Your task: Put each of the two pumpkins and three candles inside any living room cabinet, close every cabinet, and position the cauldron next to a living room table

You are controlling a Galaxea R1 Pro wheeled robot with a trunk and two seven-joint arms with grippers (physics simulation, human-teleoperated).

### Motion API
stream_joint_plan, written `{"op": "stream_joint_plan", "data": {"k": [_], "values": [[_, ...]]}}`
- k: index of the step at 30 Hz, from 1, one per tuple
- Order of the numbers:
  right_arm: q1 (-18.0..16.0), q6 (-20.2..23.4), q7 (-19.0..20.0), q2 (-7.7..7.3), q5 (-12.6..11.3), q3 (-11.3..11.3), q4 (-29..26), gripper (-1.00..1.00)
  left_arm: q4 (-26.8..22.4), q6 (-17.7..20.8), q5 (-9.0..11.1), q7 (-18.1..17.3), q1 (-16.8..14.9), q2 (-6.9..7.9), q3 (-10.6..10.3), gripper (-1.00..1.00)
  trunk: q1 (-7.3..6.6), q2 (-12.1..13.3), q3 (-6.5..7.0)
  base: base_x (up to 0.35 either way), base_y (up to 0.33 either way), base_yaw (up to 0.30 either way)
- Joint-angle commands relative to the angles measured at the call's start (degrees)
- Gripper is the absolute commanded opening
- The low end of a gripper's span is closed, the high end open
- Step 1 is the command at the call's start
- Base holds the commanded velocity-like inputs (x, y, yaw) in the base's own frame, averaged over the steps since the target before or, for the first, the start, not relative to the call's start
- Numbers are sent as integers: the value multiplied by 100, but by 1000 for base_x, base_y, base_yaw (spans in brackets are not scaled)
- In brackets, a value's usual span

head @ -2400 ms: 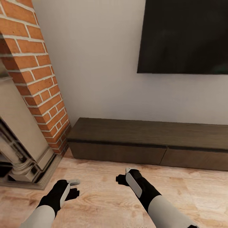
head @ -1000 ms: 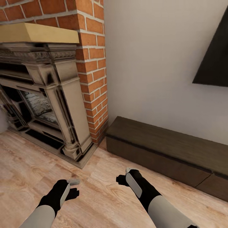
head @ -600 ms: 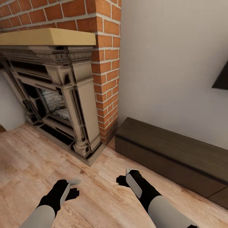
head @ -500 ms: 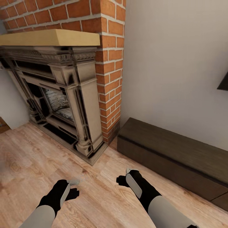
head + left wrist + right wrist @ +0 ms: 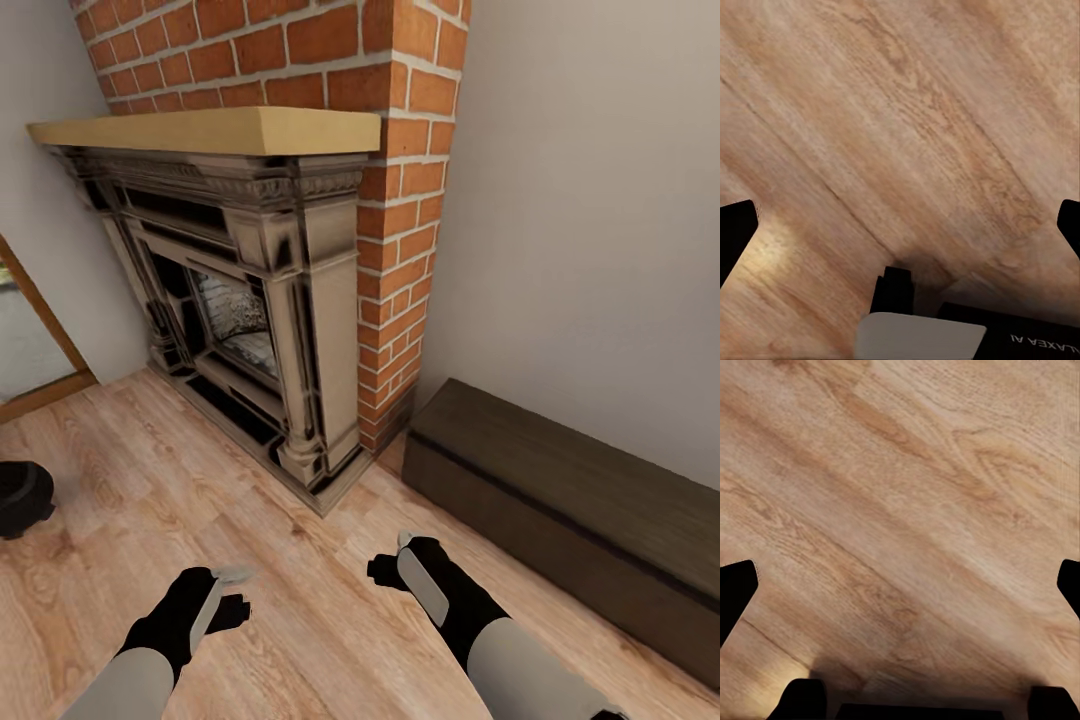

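Note:
The black cauldron (image 5: 20,497) sits on the wood floor, cut off by the head view's left edge. The low dark brown cabinet (image 5: 570,510) runs along the wall at right, its front flush. My left gripper (image 5: 238,592) and right gripper (image 5: 388,558) hover low over bare floor between the two, well apart from both. In the wrist views the left gripper (image 5: 900,225) and right gripper (image 5: 900,585) are open, fingertips wide apart with nothing between them. The pumpkins, candles and table are out of view.
A brick chimney with an ornate fireplace (image 5: 260,300) and a pale wooden mantel (image 5: 210,130) stands ahead, its base jutting onto the floor. A wood-framed opening (image 5: 35,350) is at far left. Plank floor (image 5: 130,470) stretches between the fireplace and the cauldron.
The camera has turned left: the fireplace has slid towards the centre, the dark wall screen has left the view, and the cauldron has come in at the left edge. Both arms hold the same pose.

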Motion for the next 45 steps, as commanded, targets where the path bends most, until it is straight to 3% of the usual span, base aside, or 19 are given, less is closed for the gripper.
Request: {"op": "stream_joint_plan", "data": {"k": [1, 45], "values": [[0, 0, 0, 0, -1, 0, 0, 100, 1, 1, -1, 0, 3, 0, 3, 100, -23, 42, 14, 0, 0, 272], [0, 0, 9, 0, 8, 9, 88, 100, 3, -1, -10, 8, 0, 7, -1, 100, -989, 1806, 620, 0, 0, 272]]}}
